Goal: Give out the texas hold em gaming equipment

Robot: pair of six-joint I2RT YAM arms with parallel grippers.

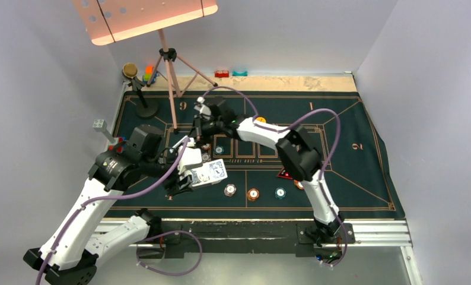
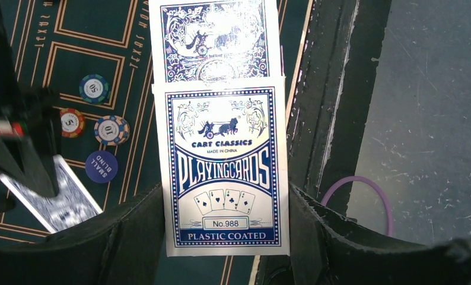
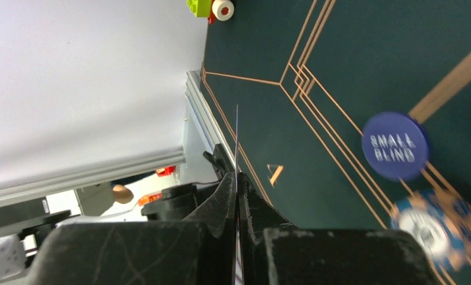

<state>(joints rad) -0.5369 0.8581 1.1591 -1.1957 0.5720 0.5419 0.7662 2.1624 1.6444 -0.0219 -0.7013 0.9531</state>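
A lab booth: white walls [image 1: 43,89], tripod-mounted music stand, aluminium rail [image 1: 375,231].

The box [image 1: 210,173] hangs over the mat's [image 1: 352,166] near left, one card [image 2: 67,202] behind it. Three chips [image 1: 252,193] lie in a row to its right.

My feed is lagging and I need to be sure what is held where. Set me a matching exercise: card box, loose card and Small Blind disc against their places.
Things:
1. card box
2. loose card
3. Small Blind disc

Places:
A. lying flat on the mat
B. pinched edge-on in the right claw
C. clamped in the left claw

Pairs: 1-C, 2-B, 3-A
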